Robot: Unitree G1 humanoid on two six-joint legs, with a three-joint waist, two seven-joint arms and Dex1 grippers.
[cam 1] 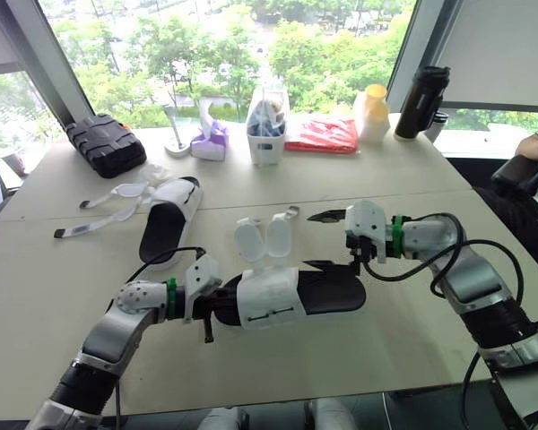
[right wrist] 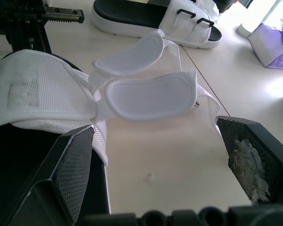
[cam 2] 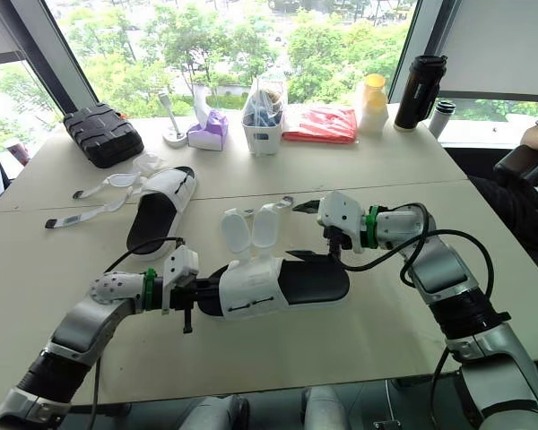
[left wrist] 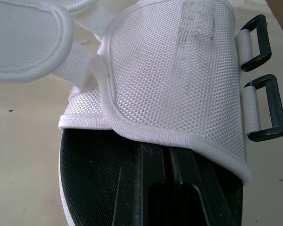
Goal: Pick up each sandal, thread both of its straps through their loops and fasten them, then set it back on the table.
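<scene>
At 12 o'clock, close in, the sandal lay sole-down across the table, with a narrow bare strip between it and the near edge. My left gripper was at its 9 o'clock end, fingers together and lying on the black footbed under the white upper. Both straps were unfastened and flopped toward 12 o'clock, out of the black loops. My right gripper hung at the 3 o'clock end, fingers spread wide and holding nothing. The tabletop past it toward 3 o'clock was bare.

At 10 o'clock the second sandal rested with its straps trailing toward 9.

Along the far edge, a white tub at 12 held a clear bag of bluish things I could not make out. Just beside it at 11, a purple tissue box had a tissue standing up from it. A black case sat at 10 and a black flask at 1.
</scene>
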